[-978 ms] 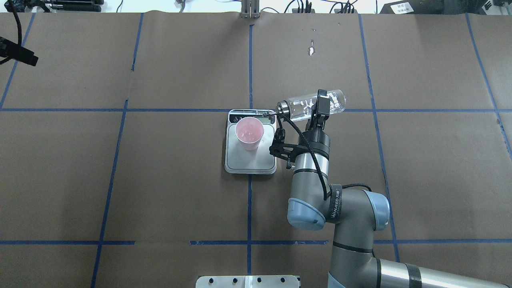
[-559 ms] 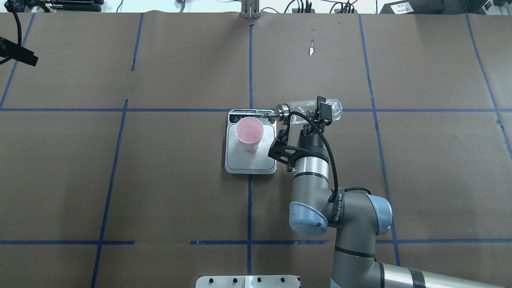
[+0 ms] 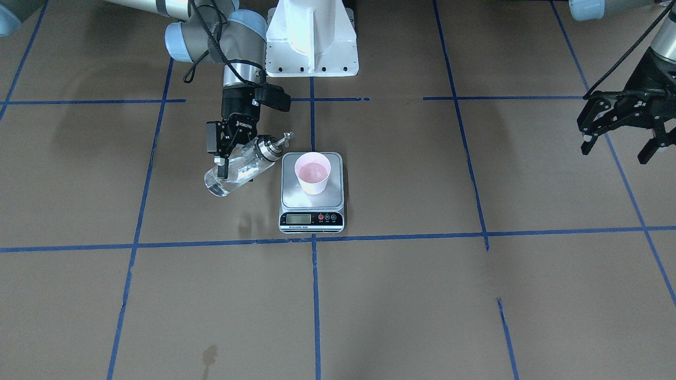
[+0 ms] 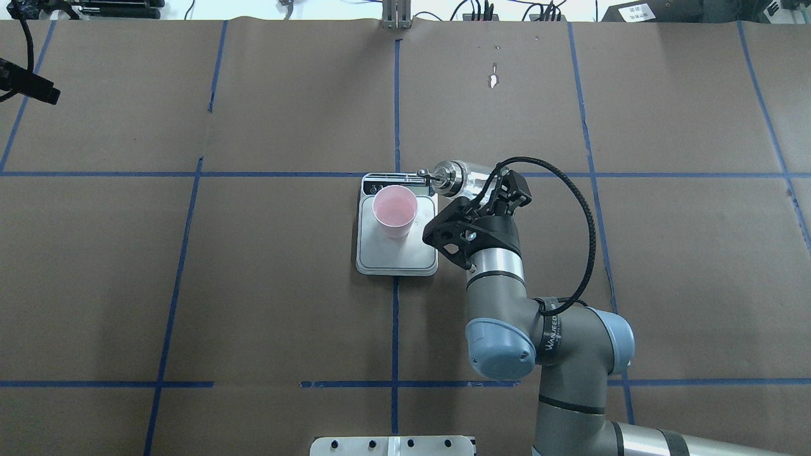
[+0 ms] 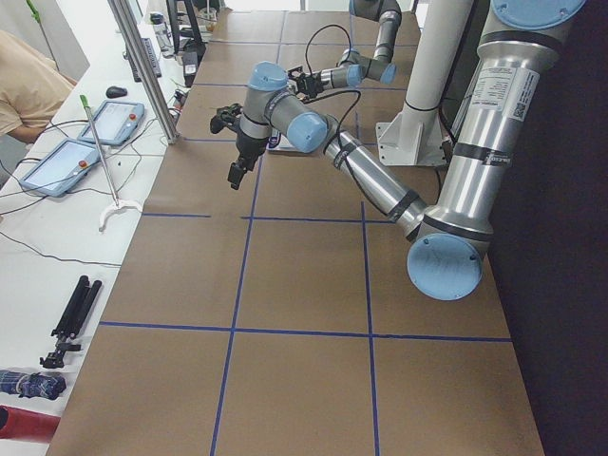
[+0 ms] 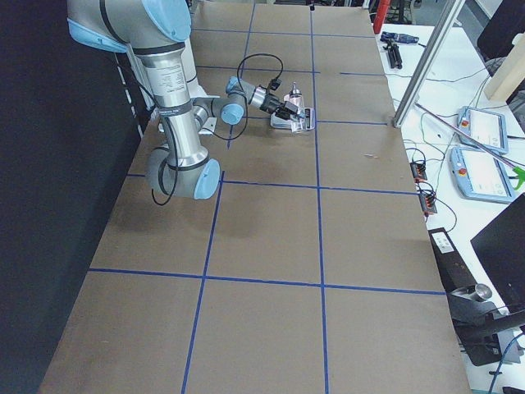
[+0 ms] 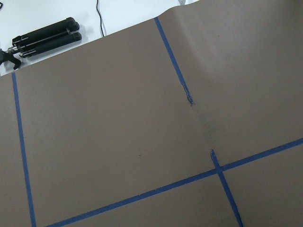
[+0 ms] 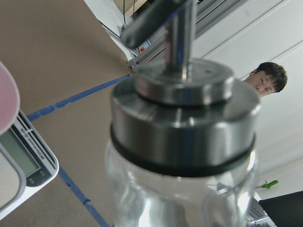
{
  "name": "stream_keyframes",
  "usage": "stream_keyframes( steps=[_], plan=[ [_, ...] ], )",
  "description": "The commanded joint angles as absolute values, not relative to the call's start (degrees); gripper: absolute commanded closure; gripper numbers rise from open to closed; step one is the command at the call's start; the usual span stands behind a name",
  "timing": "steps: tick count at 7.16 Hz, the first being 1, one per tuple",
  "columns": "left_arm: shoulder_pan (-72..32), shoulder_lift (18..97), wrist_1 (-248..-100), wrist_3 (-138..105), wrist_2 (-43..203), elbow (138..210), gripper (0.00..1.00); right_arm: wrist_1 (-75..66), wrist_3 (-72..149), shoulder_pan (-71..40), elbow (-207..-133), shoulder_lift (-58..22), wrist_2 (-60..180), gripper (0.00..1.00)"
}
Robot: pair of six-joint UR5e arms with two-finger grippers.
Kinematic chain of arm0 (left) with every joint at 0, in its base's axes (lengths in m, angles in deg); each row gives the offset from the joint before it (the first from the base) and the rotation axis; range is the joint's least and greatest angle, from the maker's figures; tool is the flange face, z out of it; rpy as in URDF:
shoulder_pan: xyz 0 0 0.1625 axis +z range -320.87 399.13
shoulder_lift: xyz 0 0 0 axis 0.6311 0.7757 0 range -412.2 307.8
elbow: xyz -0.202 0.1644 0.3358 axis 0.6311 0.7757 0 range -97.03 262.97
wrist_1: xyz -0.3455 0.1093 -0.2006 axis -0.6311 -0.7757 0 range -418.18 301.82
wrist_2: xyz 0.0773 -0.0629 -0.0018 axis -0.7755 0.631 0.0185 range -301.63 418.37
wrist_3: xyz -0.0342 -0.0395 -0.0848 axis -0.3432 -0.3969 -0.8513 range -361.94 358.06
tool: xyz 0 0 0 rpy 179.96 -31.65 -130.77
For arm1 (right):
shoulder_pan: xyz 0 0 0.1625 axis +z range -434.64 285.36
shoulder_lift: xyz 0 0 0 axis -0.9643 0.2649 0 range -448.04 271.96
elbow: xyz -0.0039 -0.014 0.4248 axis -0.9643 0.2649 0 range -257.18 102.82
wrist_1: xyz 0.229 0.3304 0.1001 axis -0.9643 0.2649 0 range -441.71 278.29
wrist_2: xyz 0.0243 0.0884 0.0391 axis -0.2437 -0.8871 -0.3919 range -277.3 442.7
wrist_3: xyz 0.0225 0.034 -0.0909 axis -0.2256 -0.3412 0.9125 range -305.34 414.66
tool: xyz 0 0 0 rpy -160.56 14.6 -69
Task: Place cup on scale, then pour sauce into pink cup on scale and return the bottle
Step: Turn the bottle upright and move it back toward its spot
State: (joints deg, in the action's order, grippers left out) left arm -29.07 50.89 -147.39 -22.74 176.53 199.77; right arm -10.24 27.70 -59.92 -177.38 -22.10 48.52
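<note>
Right end effector grips tilted bottle — cup on scale.

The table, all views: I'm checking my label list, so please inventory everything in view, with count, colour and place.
table: one, brown paper with a blue tape grid, under everything.
scale: one, silver-grey with a black front strip, mid-table.
cup: one, pale pink, upright on the scale's platform.
bottle: one, clear glass with a metal cap, tilted beside the scale, spout end up.
pendants: two, grey-blue, on the side bench.
operator: one, dark hair, beyond the table.
robot base: one, white, at the table's robot side.
right gripper: one, black, shut on the bottle.
left gripper: one, black, open, far from the scale.
</note>
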Motion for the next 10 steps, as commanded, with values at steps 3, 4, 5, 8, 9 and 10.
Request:
stream_keyframes(
  steps=[3, 4, 5, 8, 9, 10],
  plan=[
    [-29.1, 51.0, -147.4, -22.8, 176.4, 199.7, 0.09, -22.8, 12.2, -58.6, -177.7, -15.3, 44.0, 1.00],
    [-29.1, 51.0, -147.4, -22.8, 176.4, 199.8, 0.09, -28.6, 10.9, -58.1, -177.5, -12.5, 44.0, 1.00],
    [-29.1, 51.2, -147.4, -22.8, 176.4, 199.9, 0.09, -33.5, 9.8, -57.7, -177.3, -9.9, 42.8, 1.00],
    [-29.2, 51.2, -147.3, -22.9, 176.4, 200.6, 0.09, -34.0, 9.7, -56.2, -177.0, -8.4, 42.1, 1.00],
    [-29.2, 51.2, -147.3, -23.0, 176.4, 200.7, 0.09, -34.0, 9.4, -55.0, -177.1, -8.4, 39.1, 1.00],
    [-29.2, 51.2, -147.3, -23.0, 176.4, 201.0, 0.09, -34.0, 7.0, -54.3, -177.1, -8.0, 37.6, 1.00]
  ],
)
